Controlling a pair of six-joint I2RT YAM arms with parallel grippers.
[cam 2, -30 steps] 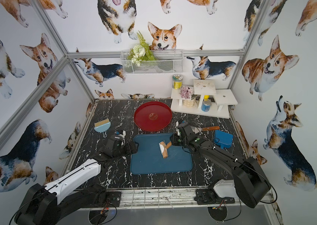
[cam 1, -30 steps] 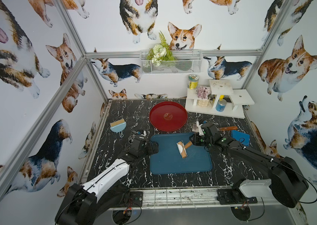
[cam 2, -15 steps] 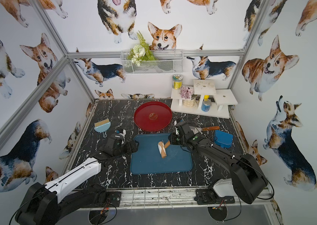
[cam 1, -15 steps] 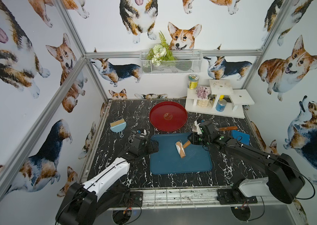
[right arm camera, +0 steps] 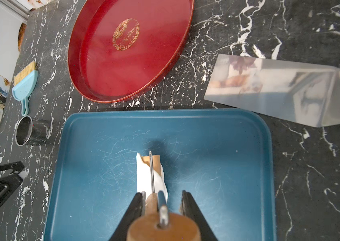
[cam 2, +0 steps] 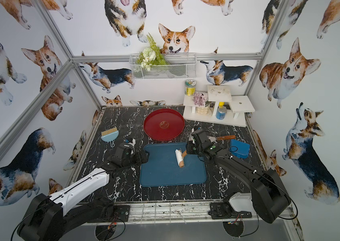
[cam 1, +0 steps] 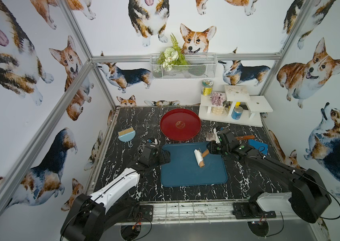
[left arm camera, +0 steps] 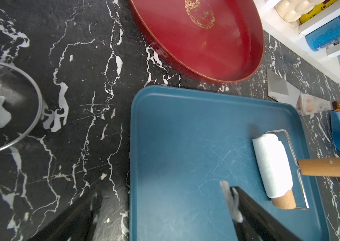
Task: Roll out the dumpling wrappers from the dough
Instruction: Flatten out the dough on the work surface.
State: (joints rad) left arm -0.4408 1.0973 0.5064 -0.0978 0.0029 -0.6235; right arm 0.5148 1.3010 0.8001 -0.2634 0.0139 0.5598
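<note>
Top views both show the right gripper [cam 1: 211, 149] clamped on the wooden handle of the roller [cam 1: 199, 158], over the right half of the blue tray [cam 1: 185, 177]. The dough [cam 2: 178, 156] is wrapped round the roller's drum. The left gripper [cam 2: 144, 155] sits at the tray's left edge, spread wide and holding nothing.

Left wrist view: one fingertip [left arm camera: 230, 200] carries a white smear, and the dough [left arm camera: 272, 164] sleeves the drum with bare wood showing at one end.

Right wrist view: both fingers [right arm camera: 135, 206] flank the handle, with the dough [right arm camera: 156, 179] just beyond them.
</note>
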